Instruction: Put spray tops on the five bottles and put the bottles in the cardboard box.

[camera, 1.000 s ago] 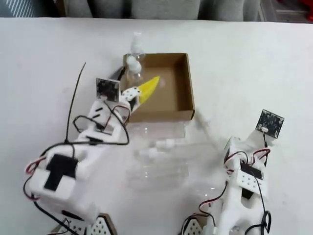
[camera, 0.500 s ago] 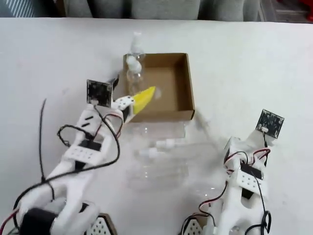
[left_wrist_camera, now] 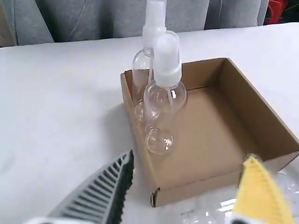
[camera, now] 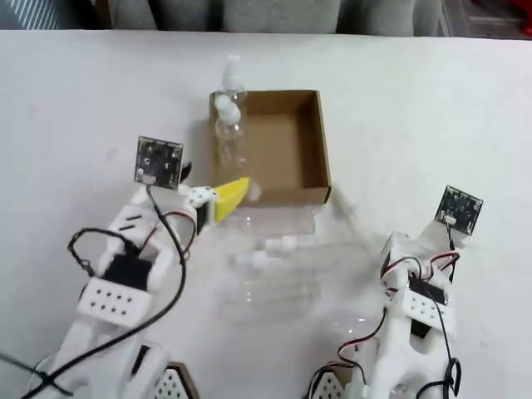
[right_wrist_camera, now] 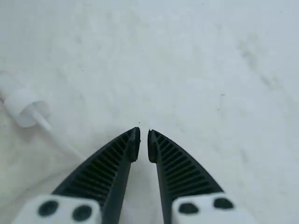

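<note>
Already capped, clear bottle (left_wrist_camera: 161,100), white top (left_wrist_camera: 167,58)

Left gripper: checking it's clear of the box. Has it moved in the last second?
Yes. The left gripper has drawn back from over the cardboard box to just outside its near left corner.

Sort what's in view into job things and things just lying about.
Job:
brown cardboard box
two upright clear plastic bottles with white spray tops
clear plastic bottles lying before the box
loose white spray top with tube

Lying about:
grey seat backs behind the white table
red object at the far edge
</note>
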Tool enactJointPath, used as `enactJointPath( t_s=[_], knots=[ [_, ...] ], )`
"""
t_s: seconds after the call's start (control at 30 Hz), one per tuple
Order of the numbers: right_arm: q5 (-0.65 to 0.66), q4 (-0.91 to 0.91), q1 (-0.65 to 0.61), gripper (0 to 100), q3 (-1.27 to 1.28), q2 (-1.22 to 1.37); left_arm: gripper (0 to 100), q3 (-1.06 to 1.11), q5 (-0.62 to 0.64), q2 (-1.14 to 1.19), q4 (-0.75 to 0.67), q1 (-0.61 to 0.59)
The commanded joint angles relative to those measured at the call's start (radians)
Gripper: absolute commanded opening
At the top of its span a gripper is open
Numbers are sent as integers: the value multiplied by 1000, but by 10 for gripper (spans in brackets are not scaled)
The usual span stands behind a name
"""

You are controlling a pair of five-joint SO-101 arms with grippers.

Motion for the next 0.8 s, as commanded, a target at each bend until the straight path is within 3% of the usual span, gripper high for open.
enactJointPath(
  t_s=[0.0,0.07,0.17,0.33,0.63,0.77],
  knots=[
    [11,-19,-7,17,-3,-13,125,-11,5,-122,58,-7],
    [11,-19,-7,17,-3,-13,4,-11,3,-162,60,-27],
    [11,-19,-7,17,-3,-13,85,15,6,-209,68,-76],
    [11,-19,-5,17,-3,-13,16,150,6,-263,68,-154],
    [11,-19,18,18,-11,-22,21,308,-3,-295,68,-383],
    [12,-18,24,18,-64,-24,21,338,-3,-295,94,-429]
  ],
)
